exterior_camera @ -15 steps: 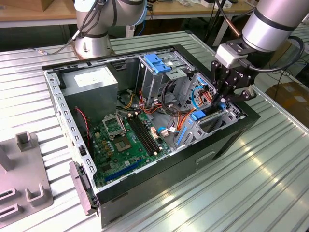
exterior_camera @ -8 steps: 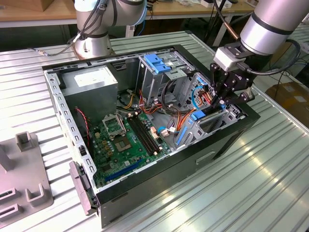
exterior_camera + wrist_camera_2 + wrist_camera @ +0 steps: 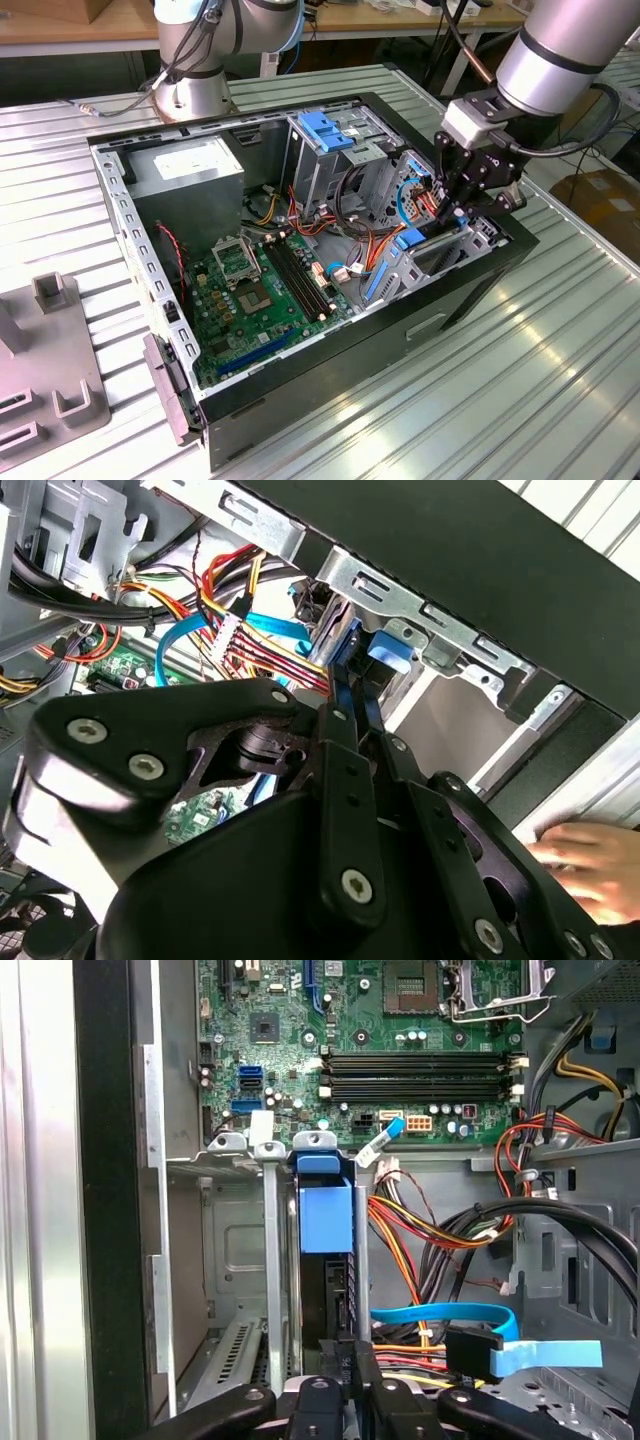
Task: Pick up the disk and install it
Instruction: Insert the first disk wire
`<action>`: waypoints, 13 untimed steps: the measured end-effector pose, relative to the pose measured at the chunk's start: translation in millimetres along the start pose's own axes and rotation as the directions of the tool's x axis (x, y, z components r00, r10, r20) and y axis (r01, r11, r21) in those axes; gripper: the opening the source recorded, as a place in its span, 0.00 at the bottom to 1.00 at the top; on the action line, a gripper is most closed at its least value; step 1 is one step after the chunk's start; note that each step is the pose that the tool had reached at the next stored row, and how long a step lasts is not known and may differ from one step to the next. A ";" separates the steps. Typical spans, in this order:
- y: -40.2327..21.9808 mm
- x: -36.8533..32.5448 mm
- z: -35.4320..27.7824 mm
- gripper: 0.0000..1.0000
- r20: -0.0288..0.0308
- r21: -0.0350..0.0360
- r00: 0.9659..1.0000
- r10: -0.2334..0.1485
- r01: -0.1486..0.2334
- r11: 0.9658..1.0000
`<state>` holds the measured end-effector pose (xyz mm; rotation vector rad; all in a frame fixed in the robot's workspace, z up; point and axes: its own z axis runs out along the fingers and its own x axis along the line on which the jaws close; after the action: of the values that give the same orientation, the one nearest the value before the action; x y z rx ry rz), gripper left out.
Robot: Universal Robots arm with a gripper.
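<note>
The disk (image 3: 325,1222) stands on edge in a narrow metal bay at the corner of the open computer case (image 3: 470,290). Its blue plastic rail faces the camera and its dark body (image 3: 326,1295) sits below that. In the second wrist view the blue rail of the disk (image 3: 352,645) sits right at the fingertips. My gripper (image 3: 345,1385) (image 3: 352,708) is shut on the disk's thin edge, with both black fingers pressed against it. In the exterior view the gripper (image 3: 455,210) reaches down into the case on that view's right.
Red, orange and black cables (image 3: 430,1230) and a blue flat cable (image 3: 450,1315) lie beside the bay. The motherboard (image 3: 260,290), a grey power-supply box (image 3: 185,165) and a blue-topped drive cage (image 3: 325,130) fill the case. A hand (image 3: 590,865) rests outside it. A grey fixture (image 3: 50,380) lies on the table.
</note>
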<state>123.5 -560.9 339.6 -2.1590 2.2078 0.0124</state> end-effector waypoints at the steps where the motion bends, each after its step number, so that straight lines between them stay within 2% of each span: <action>1: -0.1 -0.1 -2.8 0.18 0.000 0.000 1.000 0.000 0.000 1.000; 2: -0.2 -0.3 -7.5 0.24 -0.001 0.000 1.000 0.000 0.000 1.000; 4: -0.5 -0.8 -18.5 0.24 -0.001 0.000 1.000 0.000 0.000 1.000; 7: -0.6 -0.8 -19.5 0.24 -0.001 0.000 1.000 0.000 0.000 1.000; 9: -0.6 -0.8 -19.6 0.10 -0.001 0.000 1.000 0.000 0.000 1.000; 13: -0.6 -0.8 -19.6 0.10 -0.001 0.000 1.000 0.000 0.000 1.000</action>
<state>123.4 -560.9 359.3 -2.1591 2.2081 0.0111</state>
